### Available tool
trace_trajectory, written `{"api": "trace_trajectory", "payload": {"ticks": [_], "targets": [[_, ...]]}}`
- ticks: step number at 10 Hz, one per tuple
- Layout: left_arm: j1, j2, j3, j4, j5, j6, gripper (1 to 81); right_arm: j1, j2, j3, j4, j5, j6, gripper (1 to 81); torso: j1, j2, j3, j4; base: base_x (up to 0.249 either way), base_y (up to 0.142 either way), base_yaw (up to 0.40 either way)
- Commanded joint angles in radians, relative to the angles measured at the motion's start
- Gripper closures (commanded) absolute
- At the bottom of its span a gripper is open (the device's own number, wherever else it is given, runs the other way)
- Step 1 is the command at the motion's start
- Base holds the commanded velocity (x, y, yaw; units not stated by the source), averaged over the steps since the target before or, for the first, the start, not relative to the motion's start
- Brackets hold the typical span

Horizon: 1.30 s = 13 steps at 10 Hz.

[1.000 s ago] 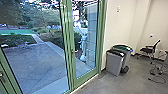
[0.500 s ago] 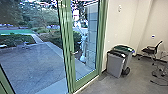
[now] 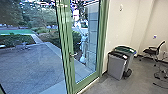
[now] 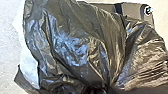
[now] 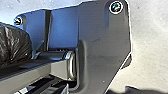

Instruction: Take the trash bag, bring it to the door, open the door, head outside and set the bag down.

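One trash bag [image 4: 100,37] bulges; bins [image 3: 116,66] stand near door [image 3: 87,81].

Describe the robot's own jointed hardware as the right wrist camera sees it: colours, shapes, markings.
The jointed bar is grey and smooth-sided, with a pale ring at its rounded joint. The wide plate beside it is dark, with angled edges and round, pale-rimmed fittings at corners. I cannot make out any lettering.

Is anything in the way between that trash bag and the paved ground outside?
Yes: the green-framed glass door, which looks shut, stands between the black bag and the paving. The bins sit off to the door's right.
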Motion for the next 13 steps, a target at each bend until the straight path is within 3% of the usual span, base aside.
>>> {"api": "trace_trajectory", "payload": {"ticks": [1, 6, 13], "targets": [[-0.057, -0.003, -0.002, 0.003, 0.082, 0.002, 81.1, 0.051, -0.001, 0.002, -0.006, -0.057, -0.003, 1.0, 0.0, 0.0, 0.0, 0.0, 0.158, -0.094, 0.0], [-0.057, -0.003, 0.0, 0.001, 0.082, 0.002, 81.1, 0.049, -0.001, -0.003, -0.006, -0.057, -0.003, 1.0, 0.0, 0.0, 0.0, 0.0, 0.153, -0.079, 0.0], [-0.057, -0.003, 0.001, 0.001, 0.076, 0.002, 81.1, 0.043, -0.001, -0.003, -0.006, -0.055, -0.003, 1.0, 0.0, 0.0, 0.0, 0.0, 0.129, 0.0, 0.0]]}}
